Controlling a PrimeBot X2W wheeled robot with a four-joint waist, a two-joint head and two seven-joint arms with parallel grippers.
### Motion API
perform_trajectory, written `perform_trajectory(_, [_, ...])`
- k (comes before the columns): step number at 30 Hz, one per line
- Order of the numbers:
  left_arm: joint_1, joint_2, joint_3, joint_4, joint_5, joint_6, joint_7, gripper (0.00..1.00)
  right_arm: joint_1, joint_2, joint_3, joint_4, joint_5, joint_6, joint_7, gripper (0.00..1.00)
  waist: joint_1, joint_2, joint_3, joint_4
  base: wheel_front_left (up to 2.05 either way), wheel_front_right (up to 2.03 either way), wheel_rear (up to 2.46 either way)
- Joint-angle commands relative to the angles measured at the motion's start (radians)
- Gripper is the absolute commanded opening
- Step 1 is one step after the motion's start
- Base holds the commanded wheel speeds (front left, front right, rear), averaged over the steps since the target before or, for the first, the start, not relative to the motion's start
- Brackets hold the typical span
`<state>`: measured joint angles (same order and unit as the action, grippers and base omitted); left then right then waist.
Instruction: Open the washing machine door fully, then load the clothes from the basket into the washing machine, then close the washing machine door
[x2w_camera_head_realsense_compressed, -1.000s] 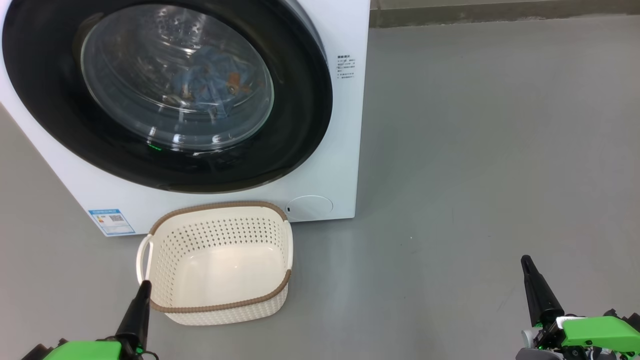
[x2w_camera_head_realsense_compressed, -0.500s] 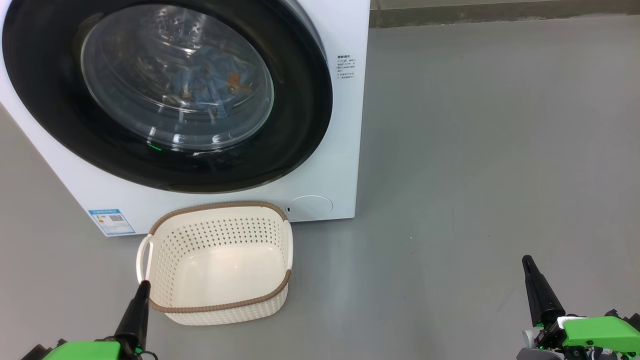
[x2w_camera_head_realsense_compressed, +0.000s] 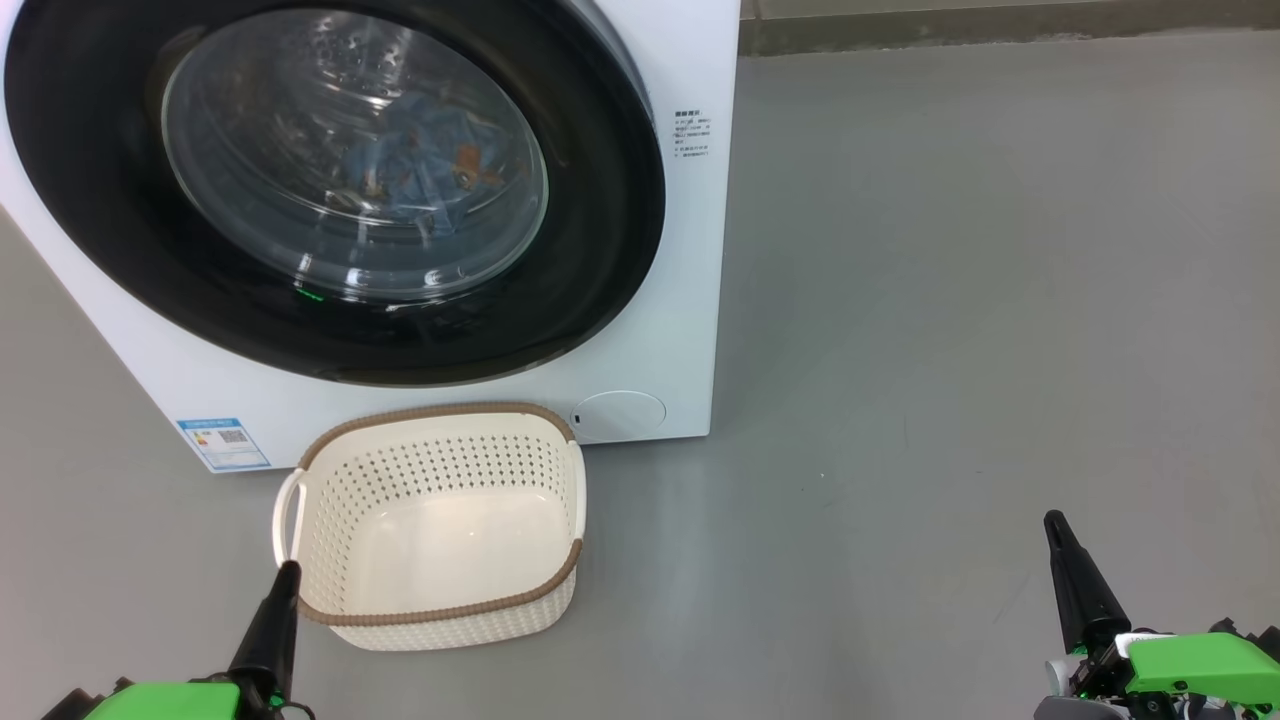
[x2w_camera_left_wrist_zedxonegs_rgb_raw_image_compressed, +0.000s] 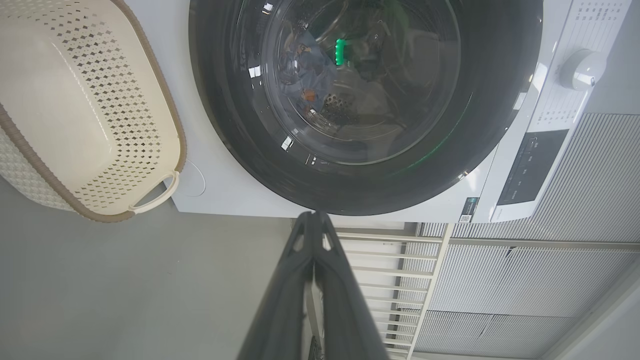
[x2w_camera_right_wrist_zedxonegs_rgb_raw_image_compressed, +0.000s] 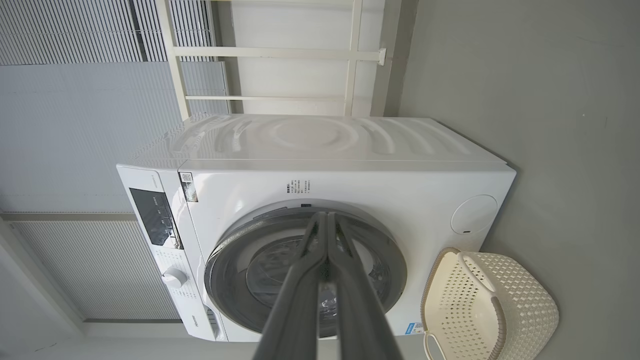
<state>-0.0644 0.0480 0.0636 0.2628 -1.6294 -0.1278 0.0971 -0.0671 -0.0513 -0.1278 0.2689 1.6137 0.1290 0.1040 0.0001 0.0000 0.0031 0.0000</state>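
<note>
1. The left end effector (x2w_camera_head_realsense_compressed: 287, 573) has its two dark fingers pressed together and holds nothing. In the head view its tip lies over the near-left corner of the basket (x2w_camera_head_realsense_compressed: 440, 612). The left wrist view shows bare floor (x2w_camera_head_realsense_compressed: 950, 300) between the fingers and the basket.
2. The right end effector (x2w_camera_head_realsense_compressed: 1052, 520) is likewise pressed together and empty. It hangs over bare floor, well apart from the washing machine (x2w_camera_head_realsense_compressed: 690, 60) and the basket.
3. The washing machine door (x2w_camera_head_realsense_compressed: 600, 200) sits flush against the front of the machine.
4. The clothes (x2w_camera_head_realsense_compressed: 430, 150) lie inside the drum behind the glass, light blue with small orange marks.
5. The basket stands on the floor just beside the machine's lower front, below the door, and nothing lies in it.
6. Wide grey floor spreads to the right of the machine and the basket.
7. The head view cuts off the machine's top and left side. A blue label sticker (x2w_camera_head_realsense_compressed: 223, 443) shows at its lower left.
8. Reflections on the glass blur the clothes, so separate garments cannot be told apart.
</note>
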Motion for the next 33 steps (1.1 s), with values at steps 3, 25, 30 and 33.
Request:
perform_trajectory(3, [-0.042,0.014,0.035,-0.018,0.008,-0.003,0.003,0.00,-0.040,-0.004,0.020,-0.025,0.000,0.002,0.004,0.00,0.0000,0.0000,0.000,0.000,0.00,0.00,0.00])
perform_trajectory(25, [-0.043,0.011,0.039,-0.018,0.011,-0.003,0.007,0.00,-0.040,-0.002,0.018,-0.024,-0.002,0.002,0.006,0.00,0.0000,0.0000,0.000,0.000,0.00,0.00,0.00])
perform_trajectory(30, [-0.043,0.010,0.040,-0.018,0.012,-0.003,0.008,0.00,-0.040,-0.002,0.018,-0.024,-0.002,0.002,0.006,0.00,0.0000,0.0000,0.000,0.000,0.00,0.00,0.00])
perform_trajectory(33, [-0.043,0.010,0.040,-0.018,0.013,-0.003,0.008,0.00,-0.041,-0.002,0.017,-0.024,-0.002,0.002,0.006,0.00,-0.0001,0.0000,0.000,0.000,0.00,0.00,0.00])
